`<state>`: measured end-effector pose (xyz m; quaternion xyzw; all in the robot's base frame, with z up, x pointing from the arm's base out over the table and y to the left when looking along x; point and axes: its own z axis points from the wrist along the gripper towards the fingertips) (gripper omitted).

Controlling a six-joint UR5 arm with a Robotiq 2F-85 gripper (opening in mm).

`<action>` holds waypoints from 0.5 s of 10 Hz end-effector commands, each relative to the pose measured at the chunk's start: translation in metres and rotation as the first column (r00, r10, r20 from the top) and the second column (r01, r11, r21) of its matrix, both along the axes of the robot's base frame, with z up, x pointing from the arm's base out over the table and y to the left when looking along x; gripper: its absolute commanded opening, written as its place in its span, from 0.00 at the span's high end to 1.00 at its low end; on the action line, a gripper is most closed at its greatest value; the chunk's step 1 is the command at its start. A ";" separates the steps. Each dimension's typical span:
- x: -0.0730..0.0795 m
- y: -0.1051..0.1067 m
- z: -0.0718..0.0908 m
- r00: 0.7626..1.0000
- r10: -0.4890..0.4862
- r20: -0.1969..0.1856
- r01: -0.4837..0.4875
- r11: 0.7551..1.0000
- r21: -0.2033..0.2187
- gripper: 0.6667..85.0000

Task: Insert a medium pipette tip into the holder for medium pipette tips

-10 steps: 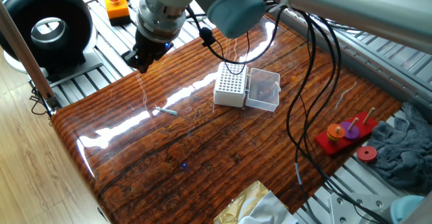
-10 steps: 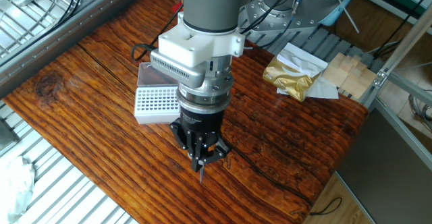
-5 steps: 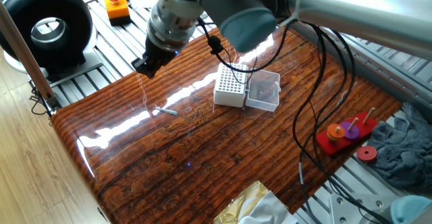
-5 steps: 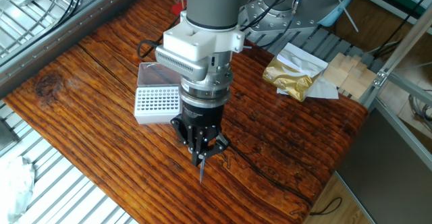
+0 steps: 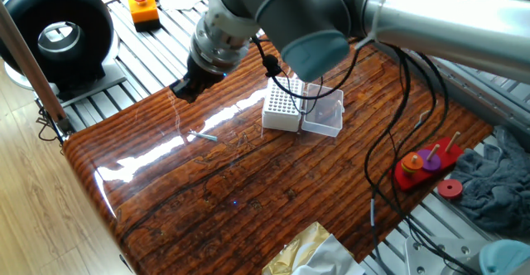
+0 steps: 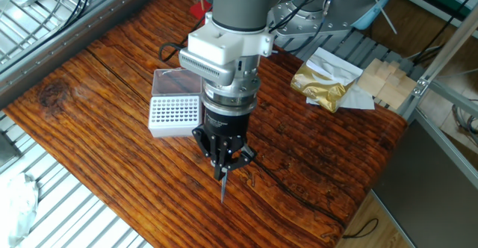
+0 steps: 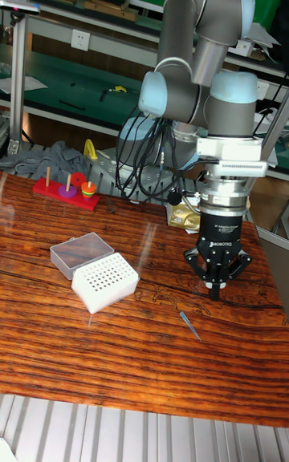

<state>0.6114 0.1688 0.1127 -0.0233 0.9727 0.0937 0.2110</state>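
Slender grey medium pipette tip [image 7: 189, 325] lies flat on the table, well apart from white, lid-open holder [image 7: 104, 281].

So the UR5 arm [image 7: 201, 37] is folded over at the elbow with the wrist pointing down at a slant at the table. The gripper [image 7: 214, 291] hangs at a tilt well above the wood, black fingers [image 6: 222, 163] pinched together to a point. From the side, it's tilted a bit.
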 end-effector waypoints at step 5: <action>-0.001 0.004 -0.010 0.999 -0.014 0.033 0.013 1.000 0.017 1.00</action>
